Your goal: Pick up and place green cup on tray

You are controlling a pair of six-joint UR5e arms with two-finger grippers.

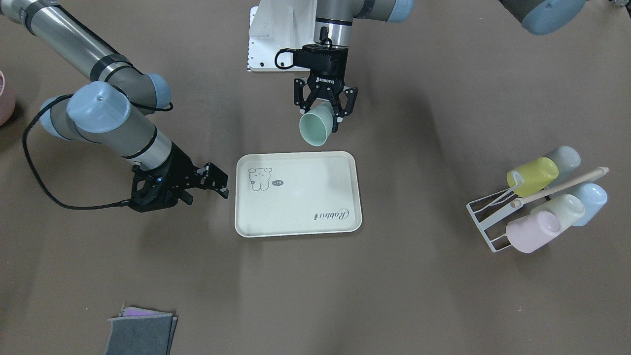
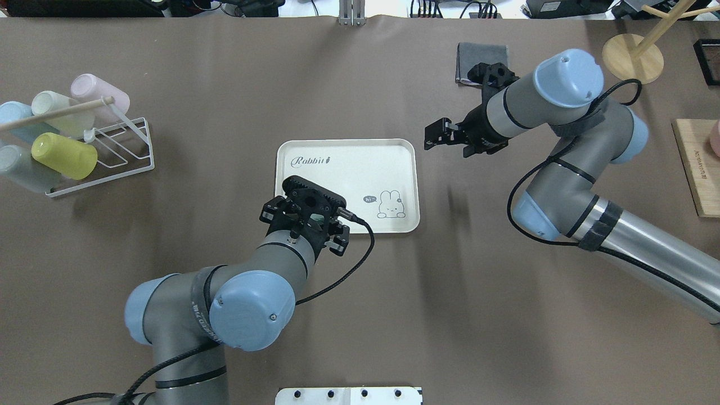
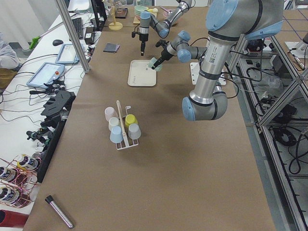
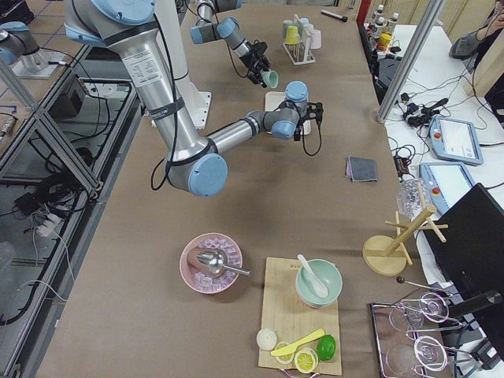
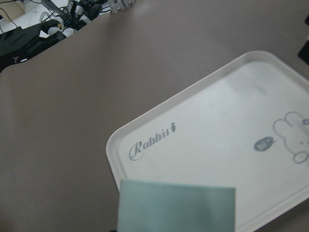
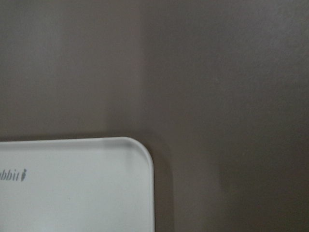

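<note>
My left gripper [image 1: 320,118] is shut on the green cup [image 1: 314,129], a mint tumbler held tilted in the air with its mouth facing away from the robot. It hangs over the robot-side edge of the cream tray [image 1: 305,192], which lies flat and empty at the table's middle. In the overhead view the left gripper [image 2: 309,207] covers the cup above the tray [image 2: 360,169]. The left wrist view shows the cup [image 5: 176,205] over the tray [image 5: 217,140]. My right gripper [image 2: 437,135] is open and empty, low beside the tray's far right corner [image 6: 72,188].
A white wire rack [image 2: 107,169] with several pastel cups, one yellow-green [image 2: 64,156], stands at the robot's far left. A grey cloth [image 2: 481,59] lies at the far side behind the right arm. A wooden stand [image 2: 633,56] and a wooden board [image 2: 697,169] are at the right.
</note>
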